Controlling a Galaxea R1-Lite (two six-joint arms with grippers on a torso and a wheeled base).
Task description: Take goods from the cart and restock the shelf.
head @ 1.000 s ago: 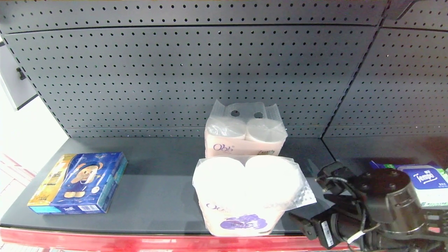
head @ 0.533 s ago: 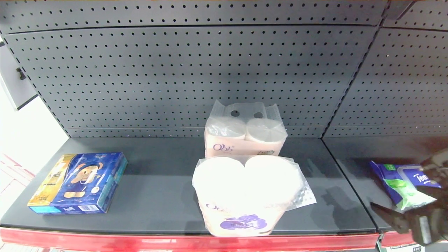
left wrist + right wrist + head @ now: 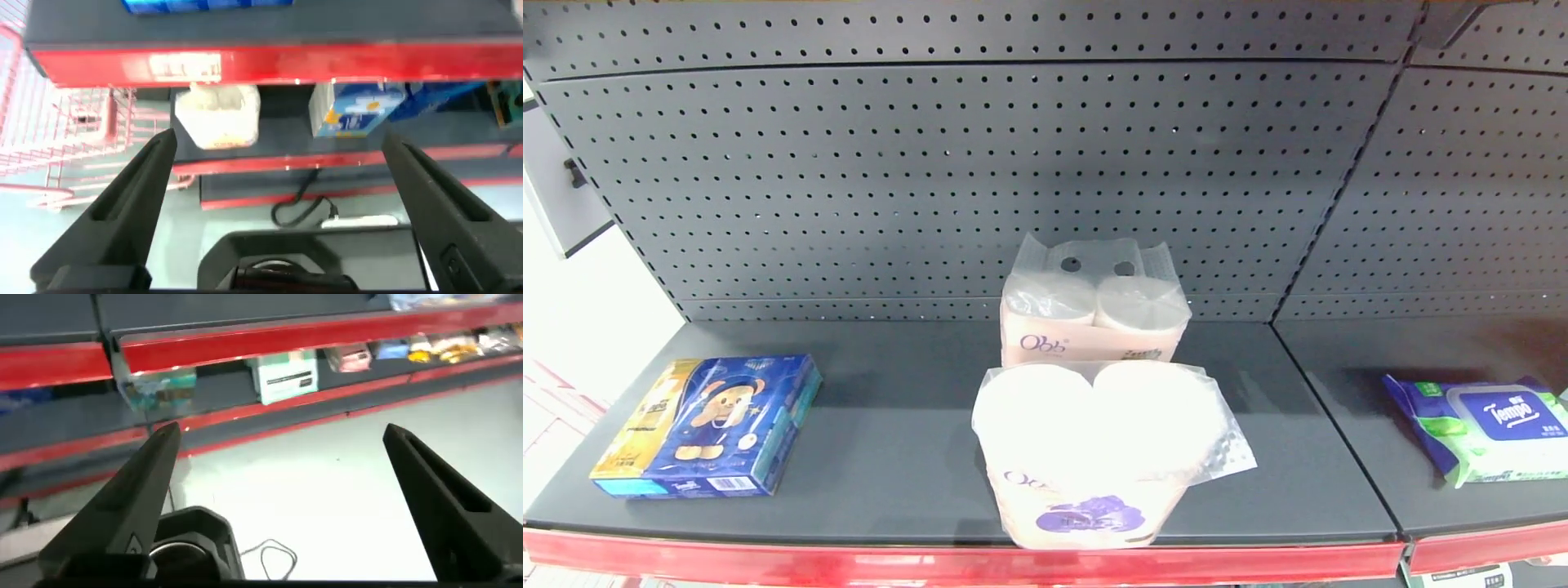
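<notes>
Shelf (image 3: 890, 457): dark deck w/ red front lip, pegboard back. Goods sit on it but lots of bare deck, so restock prob. not done.
Cart (image 3: 73, 122): pink wire frame, low down, off beside the left gripper. Contents: can't tell.
Front roll pack (image 3: 1094, 449): upright at the front lip, mid-bay, print toward the aisle, i.e. faced for shoppers.
Rear roll pack (image 3: 1094, 314): straight behind the front one, touching or nearly, close to the back panel, handle flap up. Same product, so lined front-to-back.
Tissue box (image 3: 707, 425): lying flat at the left end near the lip, a bit skewed, well apart from the rolls.
Wipes pack (image 3: 1486, 425): flat, label up, on the next bay to the right past the seam. Soft pack, so flat is the stable way.
Left gripper (image 3: 278, 137): fingers spread wide, nothing held. Hangs below the red lip, facing lower shelves.
Right gripper (image 3: 279, 429): spread wide too, empty. Sits low, facing lower shelves & floor.
Next (my guess): both free, so a trip to the cart for another item.
</notes>
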